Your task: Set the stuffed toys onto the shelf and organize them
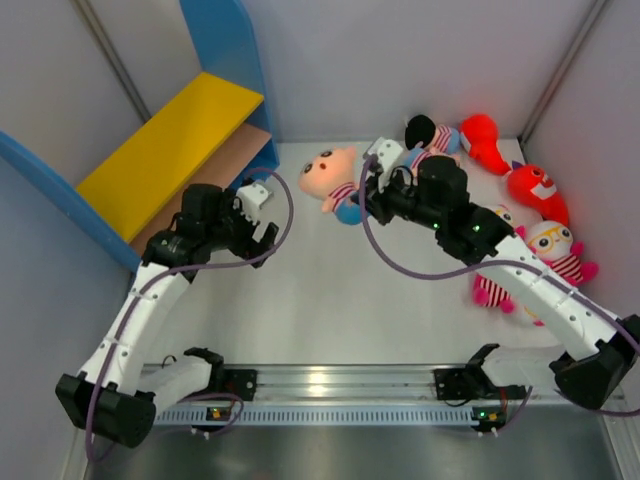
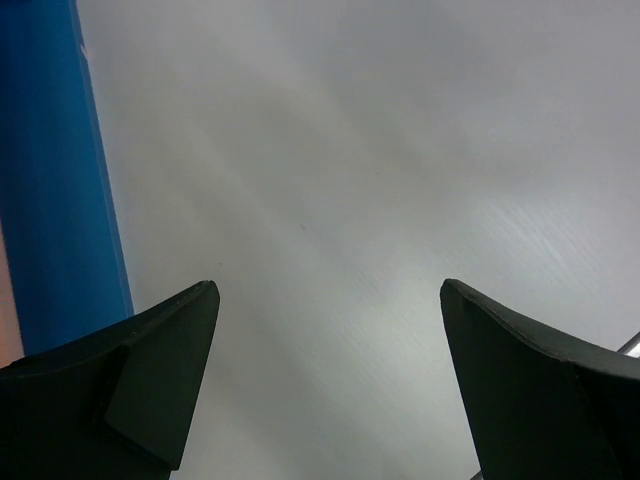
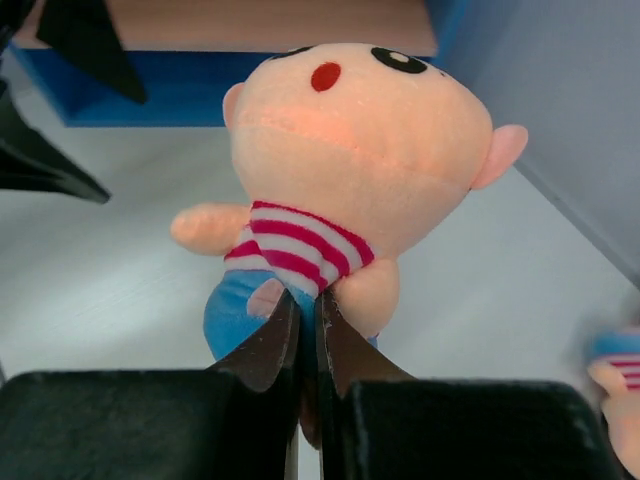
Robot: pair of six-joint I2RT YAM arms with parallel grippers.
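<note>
The worktop (image 1: 320, 310) is bounded at the rear left by the shelf (image 1: 170, 140); no toy is seen on its yellow board; the other toys (image 1: 535, 190) are heaped at the rear right, well apart from it. The left gripper (image 2: 328, 287) is held spread wide over the worktop just beside the shelf's blue panel, and nothing is gripped by it; a collision could be expected if the doll is carried straight to the shelf, since that arm is placed between the two. The right gripper (image 3: 305, 320) is pressed together on the doll (image 3: 360, 150), only a fold of striped shirt and blue pants being pinched; the large head could swing and the soft cloth be pulled free. The doll is found directly ahead of the fingertips, head away from them, toward the rear middle of the worktop; it is held lifted off the worktop.
</note>
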